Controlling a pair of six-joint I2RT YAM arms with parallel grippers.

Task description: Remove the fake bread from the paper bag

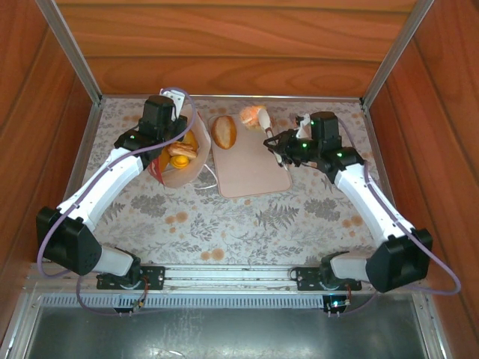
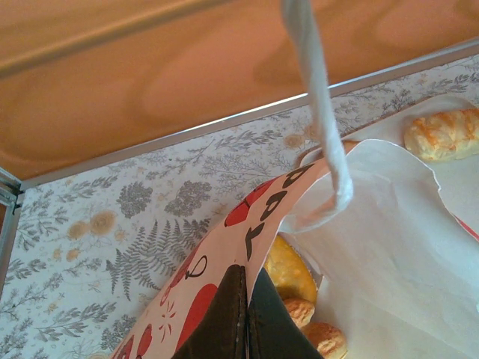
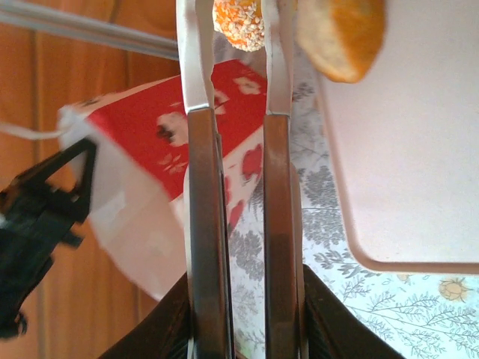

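Paper bag (image 1: 184,176), white with a red band, lies by the table's (image 1: 299,217) far edge holding golden toy breads (image 1: 182,149), its rim pinched by the left fingers (image 2: 245,299), I judge to steady its mouth, while the right fingers (image 3: 239,52) grip tongs holding a crumbed round roll (image 3: 238,21) beside the beige rectangular tray (image 1: 254,176).

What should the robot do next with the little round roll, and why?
Probably move it over the tray and let go. The round roll looks pinched in the right gripper's tongs, just beside the tray, where another bread lies. The left gripper holds the paper bag, with more bread inside.
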